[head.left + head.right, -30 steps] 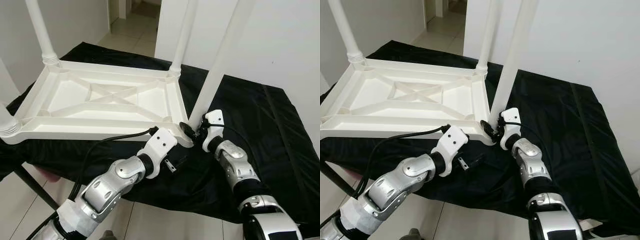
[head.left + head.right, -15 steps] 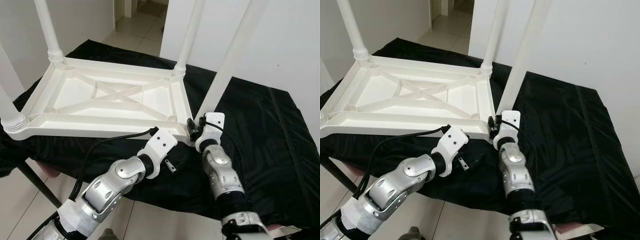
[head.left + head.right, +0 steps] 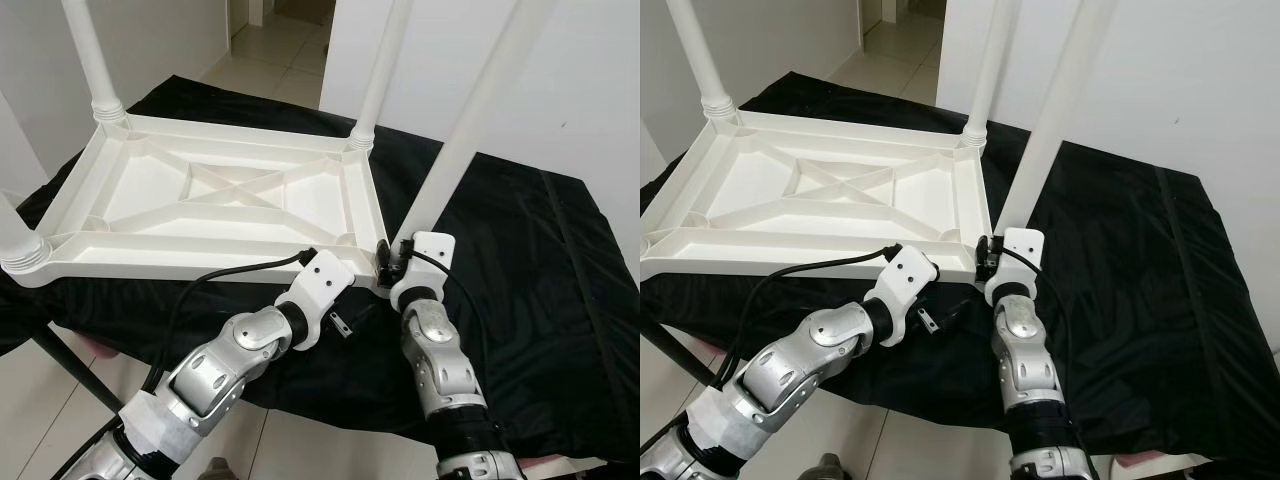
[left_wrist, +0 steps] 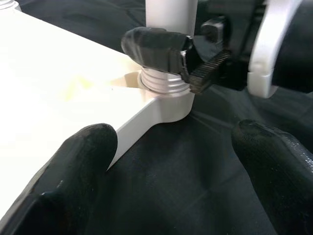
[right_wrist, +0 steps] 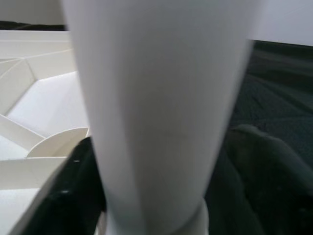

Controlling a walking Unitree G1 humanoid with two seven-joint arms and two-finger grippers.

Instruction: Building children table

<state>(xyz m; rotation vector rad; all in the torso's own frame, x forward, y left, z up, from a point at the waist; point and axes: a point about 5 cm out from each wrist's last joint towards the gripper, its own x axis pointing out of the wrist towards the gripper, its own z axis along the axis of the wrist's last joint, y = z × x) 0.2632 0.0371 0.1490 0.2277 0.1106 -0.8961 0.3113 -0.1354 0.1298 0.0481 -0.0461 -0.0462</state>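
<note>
1. The left gripper [image 4: 171,166] sits nearest, its two black fingers [image 4: 78,161] spread apart and grasping nothing; the corner of the upturned white tabletop [image 3: 215,200] lies just ahead of them, and black cloth lies between them.
2. Just beyond those fingers, the right gripper [image 3: 388,262] is clenched around the base of the near-right leg [image 3: 470,130], right above the threaded collar entering the corner socket [image 4: 168,100].
3. That leg seems to lean away from the tabletop, though the angle is hard to judge.
4. Risk: turning a tilted leg could cross the threads and jam it, and since the left fingers are not bracing the corner, the tabletop could slide on the cloth-covered counter [image 3: 520,250].
5. Count: one tabletop, four legs, the other three farther from the fingers at the remaining corners, two grippers.
</note>
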